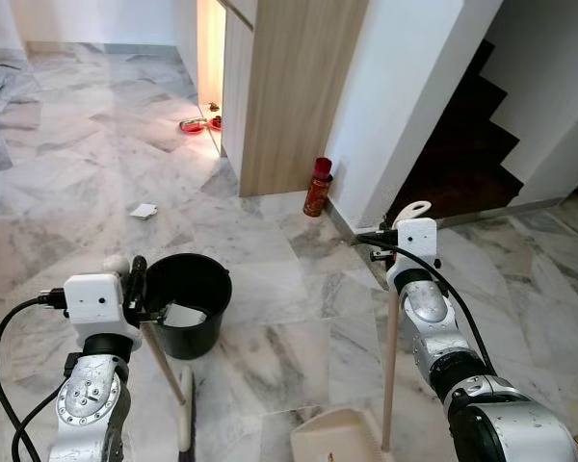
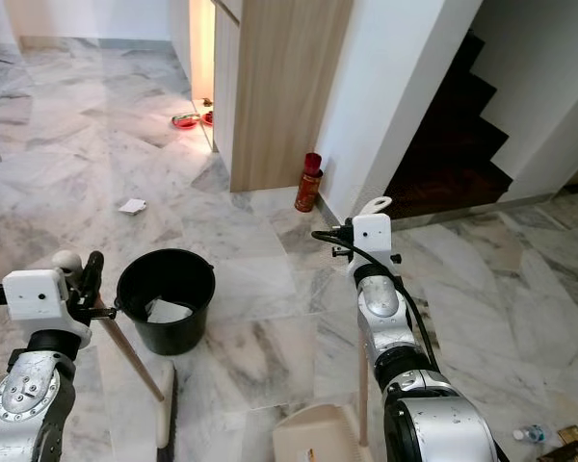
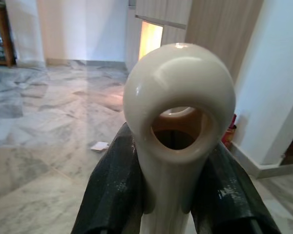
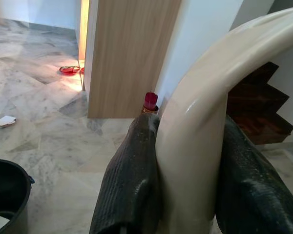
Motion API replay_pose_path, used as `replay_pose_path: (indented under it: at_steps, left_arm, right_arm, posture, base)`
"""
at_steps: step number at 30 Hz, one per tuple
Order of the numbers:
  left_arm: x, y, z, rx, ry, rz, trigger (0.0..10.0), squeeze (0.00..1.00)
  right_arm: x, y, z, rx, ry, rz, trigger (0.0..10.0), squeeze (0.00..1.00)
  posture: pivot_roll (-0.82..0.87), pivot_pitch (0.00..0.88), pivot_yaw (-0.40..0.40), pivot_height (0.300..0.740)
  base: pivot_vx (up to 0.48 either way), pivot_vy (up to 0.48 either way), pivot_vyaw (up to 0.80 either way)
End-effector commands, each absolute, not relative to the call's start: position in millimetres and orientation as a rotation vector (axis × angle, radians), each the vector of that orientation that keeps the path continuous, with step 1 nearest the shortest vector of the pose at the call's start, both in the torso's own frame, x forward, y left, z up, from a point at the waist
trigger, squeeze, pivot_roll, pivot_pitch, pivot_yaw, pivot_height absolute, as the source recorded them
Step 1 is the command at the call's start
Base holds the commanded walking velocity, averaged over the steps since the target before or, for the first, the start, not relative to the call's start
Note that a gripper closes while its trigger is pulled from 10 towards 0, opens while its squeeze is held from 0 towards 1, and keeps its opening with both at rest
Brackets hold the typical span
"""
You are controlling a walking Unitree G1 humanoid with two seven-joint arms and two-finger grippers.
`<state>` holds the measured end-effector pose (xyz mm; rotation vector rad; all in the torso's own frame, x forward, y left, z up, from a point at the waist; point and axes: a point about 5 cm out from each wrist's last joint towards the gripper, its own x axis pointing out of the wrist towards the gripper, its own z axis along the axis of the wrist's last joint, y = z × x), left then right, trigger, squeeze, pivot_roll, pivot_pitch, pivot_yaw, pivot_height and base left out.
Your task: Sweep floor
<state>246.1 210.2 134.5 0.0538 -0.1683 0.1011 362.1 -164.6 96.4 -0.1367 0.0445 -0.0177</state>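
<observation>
Head camera: the left gripper (image 1: 133, 285) is clamped around the top of the broom handle (image 1: 164, 361), which slants down to the broom head (image 1: 184, 423) on the marble floor (image 1: 299, 337), just beside the black bucket (image 1: 188, 303). White paper lies inside that bucket. The right gripper (image 1: 416, 214) is closed on the looped top of the dustpan handle (image 1: 389, 366), and the pole drops straight to the beige dustpan (image 1: 332, 438) resting on the floor between the two arms. A scrap of paper (image 1: 144, 211) lies well apart up the floor, a red spray can (image 1: 317, 187) stands against the wooden cabinet (image 1: 279, 87), and dark stairs (image 1: 462, 135) rise on the right.

Left wrist: both black fingers (image 3: 112, 190) squeeze the cream broom handle, its hanging hole facing the lens.

Right wrist: fingers (image 4: 132, 185) pinch the curved cream dustpan handle; bucket rim at the corner.
</observation>
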Motion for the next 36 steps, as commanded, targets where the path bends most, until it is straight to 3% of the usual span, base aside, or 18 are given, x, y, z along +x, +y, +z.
replay_pose_path:
  at_steps: [1, 8, 36]
  left_arm:
    - [249.4, 203.9, 138.2, 0.052, -0.183, 0.071, 10.0, 0.0]
    - [250.0, 203.4, 140.3, 0.068, -0.214, 0.11, 10.0, 0.0]
    - [251.9, 200.8, 135.1, 0.061, -0.187, 0.077, 10.0, 0.0]
  right_arm:
    - [364.9, -165.9, 103.1, -0.117, 0.019, -0.012, 10.0, 0.0]
    - [365.4, -165.9, 122.6, 0.089, -0.151, -0.074, 10.0, 0.0]
    - [353.6, -161.1, 82.7, 0.002, 0.086, -0.041, 10.0, 0.0]
  posture:
    - [0.26, 0.0, -0.186, 0.74]
    - [0.25, 0.0, -0.187, 0.74]
    - [0.25, 0.0, -0.192, 0.74]
  base:
    - [0.0, 0.0, 0.0]
    - [0.0, 0.0, 0.0]
    - [0.0, 0.0, 0.0]
